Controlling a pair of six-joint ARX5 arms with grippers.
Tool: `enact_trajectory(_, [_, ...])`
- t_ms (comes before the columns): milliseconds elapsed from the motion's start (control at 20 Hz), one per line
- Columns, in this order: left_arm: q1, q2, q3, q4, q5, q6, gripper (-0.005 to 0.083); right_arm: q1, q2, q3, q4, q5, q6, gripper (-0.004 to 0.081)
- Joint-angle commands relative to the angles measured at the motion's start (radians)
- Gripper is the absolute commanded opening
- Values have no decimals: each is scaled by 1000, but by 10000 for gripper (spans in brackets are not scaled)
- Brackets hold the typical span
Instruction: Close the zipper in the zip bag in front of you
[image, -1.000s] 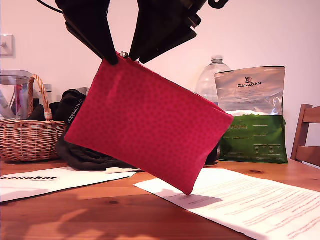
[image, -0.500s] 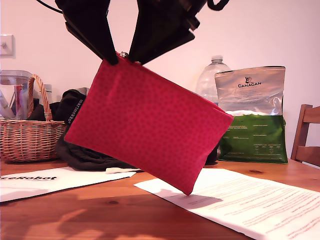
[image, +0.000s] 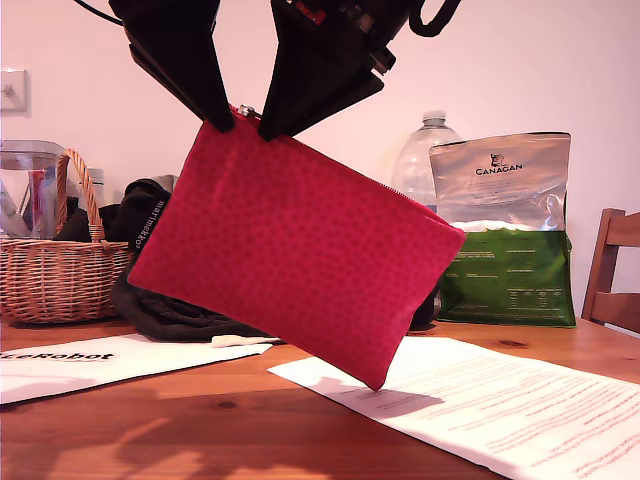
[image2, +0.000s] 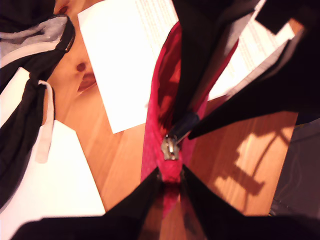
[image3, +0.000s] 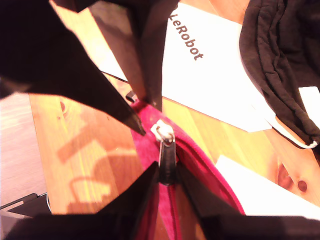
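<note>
Here, our first gripper (image2: 170, 176) is pinched shut on the top corner of the zip bag (image: 300, 250), its jaws meeting on the red fabric just past the end of the zipper (image: 350, 165). Our second gripper (image3: 167, 176) is also clamped shut, on the dark strap that hangs from the silver pull tab (image3: 164, 133). The two grippers nearly touch, with the tab between them. In the exterior view both arms come down from the top edge. The first gripper is toward that view's left, the second just to its right. The bag hangs from them clear of the table (image: 200, 425), tilted, with its lowest corner above a printed paper sheet (image: 500, 400). The zipper's long axis runs from the held corner down toward the exterior view's right, away from both grippers. The pull sits at the first gripper's end of that line, so we judge the slider has almost no track left to travel. What little closing remains is a short draw by the second gripper toward the first.
</note>
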Motion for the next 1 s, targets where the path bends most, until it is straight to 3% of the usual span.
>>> enact_trajectory(0, [-3, -7, 0, 3, -13, -2, -22, -1, 11, -3, 6, -7, 2, 4])
enact_trajectory(200, [-3, -7, 0, 0, -18, -2, -22, -1, 10, -3, 11, -7, 2, 6])
enact_trajectory(400, [-3, -7, 0, 0, -18, -2, -22, -1, 10, -3, 15, -7, 9, 132])
enact_trajectory(850, [-21, -7, 0, 1, -20, 5, -22, 0, 10, 30, 24, -8, 19, 140])
enact_trajectory(950, [-25, -7, 0, 0, -20, 5, -22, 0, 10, 30, 20, -8, 19, 89])
